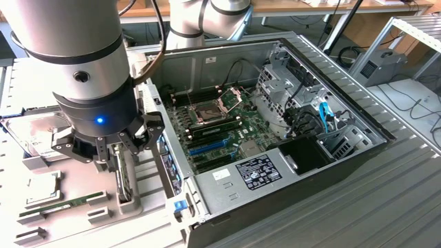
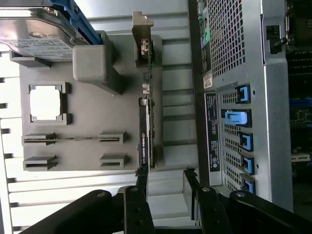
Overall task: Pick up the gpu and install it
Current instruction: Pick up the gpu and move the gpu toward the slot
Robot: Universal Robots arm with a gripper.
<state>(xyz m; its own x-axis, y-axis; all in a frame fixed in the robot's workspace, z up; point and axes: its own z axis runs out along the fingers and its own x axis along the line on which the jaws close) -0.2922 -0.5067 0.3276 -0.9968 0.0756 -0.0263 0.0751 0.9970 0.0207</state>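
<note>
While the arm hangs over the grey parts tray (image 1: 82, 178), I see the fingers (image 2: 189, 181) partly open with nothing between them. The gpu (image 2: 146, 97) stands on its long edge in a slot of that tray. It runs straight away from the fingertips, with its silver bracket (image 2: 141, 22) at the end farthest from them. Its near end comes right up to the tip of one finger; whether they touch I cannot tell. The other finger stands off to the card's side, toward the computer case (image 2: 273, 122), so the gap between the two sits mostly over the ribbed surface (image 2: 170, 105) beside the card rather than over the card.

In the exterior view the fingers (image 1: 102, 152) hover just above the gpu (image 1: 124, 181), which shows below them as a dark upright strip.

On the side of the card away from the case, the tray holds other parts. A green RAM stick (image 2: 73, 139) lies nearest the fingers, a processor chip (image 2: 45, 104) lies beyond it, and a hard drive (image 2: 39, 29) lies farthest out, level with the bracket. The case lies open on the tabletop (image 1: 386, 206) with its motherboard (image 1: 214, 129) exposed, well apart from the fingers
</note>
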